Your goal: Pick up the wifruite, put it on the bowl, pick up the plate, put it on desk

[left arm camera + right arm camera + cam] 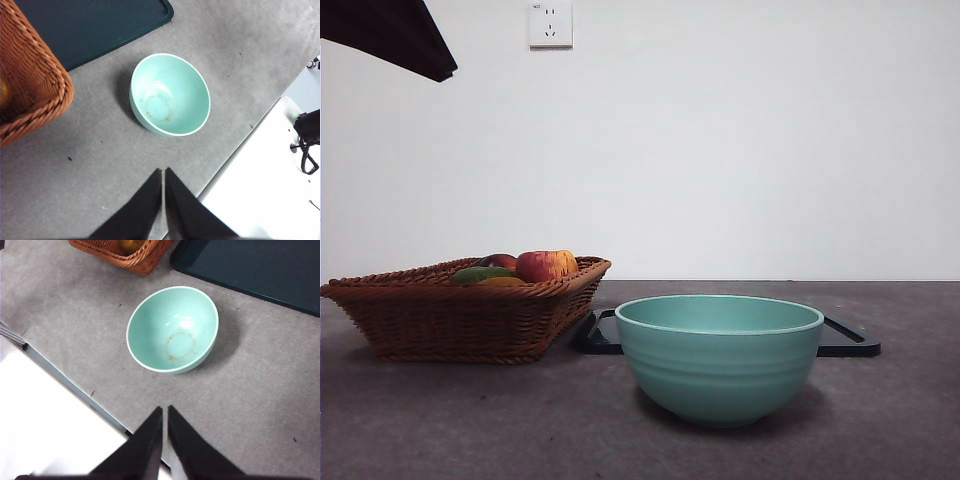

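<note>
The mint-green bowl (719,356) stands empty on the desk (470,420), in front of a flat dark rectangular plate (847,339). I cannot pick out the wifruite among the fruit in the basket (460,315). My left gripper (163,172) hangs shut and empty above the desk, short of the bowl (169,94) and well clear of the plate (100,25). From the other side, my right gripper (165,410) is also shut and empty, high above the desk near the bowl (172,329), with the plate (260,270) beyond it.
The brown wicker basket holds a red-yellow apple (546,265), a green fruit (480,273) and other pieces, left of the bowl. Its corner shows in both wrist views (30,85) (130,252). A black arm tip (390,35) sits at the top left corner. White floor borders the desk edge (260,190).
</note>
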